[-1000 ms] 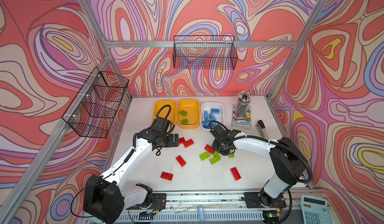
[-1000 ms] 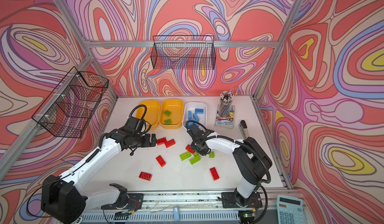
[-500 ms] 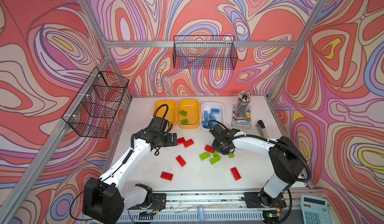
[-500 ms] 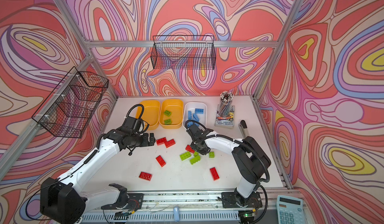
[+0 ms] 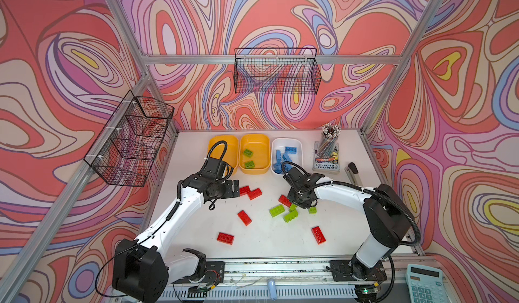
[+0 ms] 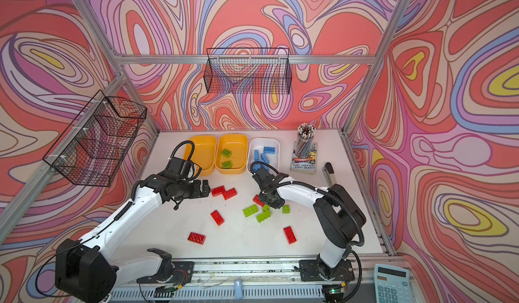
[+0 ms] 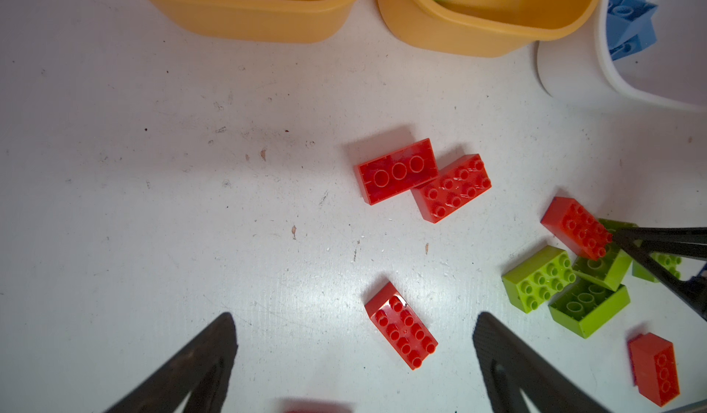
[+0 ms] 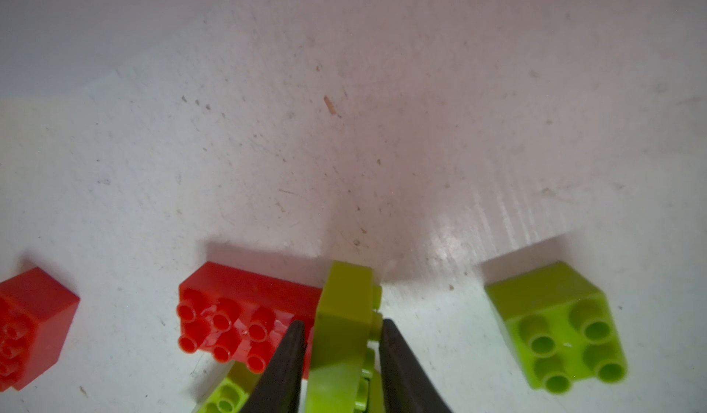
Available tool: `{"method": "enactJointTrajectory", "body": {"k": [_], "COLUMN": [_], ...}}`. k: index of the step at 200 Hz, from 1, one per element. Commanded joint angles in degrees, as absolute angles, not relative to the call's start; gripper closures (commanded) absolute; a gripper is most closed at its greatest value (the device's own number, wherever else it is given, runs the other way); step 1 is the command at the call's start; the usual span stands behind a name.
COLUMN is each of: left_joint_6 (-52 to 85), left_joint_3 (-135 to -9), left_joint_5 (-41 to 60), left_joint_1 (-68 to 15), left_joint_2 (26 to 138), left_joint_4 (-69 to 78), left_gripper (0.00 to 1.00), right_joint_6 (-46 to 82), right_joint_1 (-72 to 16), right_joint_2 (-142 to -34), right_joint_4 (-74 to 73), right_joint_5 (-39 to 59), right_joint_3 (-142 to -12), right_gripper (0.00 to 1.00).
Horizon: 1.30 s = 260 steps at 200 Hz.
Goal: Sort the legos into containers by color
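Top views high overhead — wrist views close above table (image 7: 153, 219).

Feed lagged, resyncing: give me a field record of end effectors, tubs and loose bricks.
left end effector: open, holding nothing, near two red bricks
right end effector: part open around a green brick standing on edge
left yellow tub: no bricks visible
middle yellow tub: two green bricks
white tub: blue bricks
loose on table: six red, four green

book (image 5: 325, 164) under pencil cup (image 5: 327, 144), cover reads ANDY GRIFFITHS & TERRY DENTON, other print too small
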State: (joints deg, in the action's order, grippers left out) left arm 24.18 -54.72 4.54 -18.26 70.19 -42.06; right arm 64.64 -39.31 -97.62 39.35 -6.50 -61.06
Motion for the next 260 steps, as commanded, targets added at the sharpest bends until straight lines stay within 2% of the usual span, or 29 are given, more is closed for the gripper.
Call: {"method": "enactJointTrajectory", "body": {"k": [1, 26, 48, 82, 129, 178, 260], "left_joint_6": [23.89, 24.26, 24.25, 24.41, 24.09, 24.03, 24.41], "left_joint_3": [-56.57, -57.04, -57.97, -58.41, -59.22, -59.25, -59.83], "left_joint_5": [5.01, 4.46, 4.14, 5.11, 5.77, 5.32, 5.94], "left_joint_1": [-17.93, -17.84, -17.93, -17.91, -17.89, -17.93, -17.88], "left_joint_2": [70.97, 71.63, 72.22, 73.27, 74.09, 74.0, 75.23], "left_joint_4": [-42.58, -42.63, -42.71, -42.33, -42.8, -43.15, -42.75], "left_gripper": [0.01, 0.0, 0.0, 0.0, 0.01, 0.01, 0.01], "right_joint_6": [64.95, 65.21, 65.63, 65.34, 63.42, 62.14, 61.39], "right_joint_1": [-38.85, -38.87, -38.85, -38.86, -38.15, -36.55, -36.2], "right_joint_2": [-96.49, -95.44, -94.0, -93.13, -96.03, -96.08, -96.95], "right_joint_4": [40.99, 40.47, 39.72, 40.08, 39.07, 38.26, 36.72], "right_joint_5": [-8.49, -7.96, -7.97, -8.74, -8.88, -7.76, -5.33], "right_joint_3": [-61.3, -60.86, -60.29, -59.85, -60.14, -58.16, -57.66], "right_gripper": [0.66, 0.66, 0.57, 0.55, 0.56, 0.61, 0.61]}}
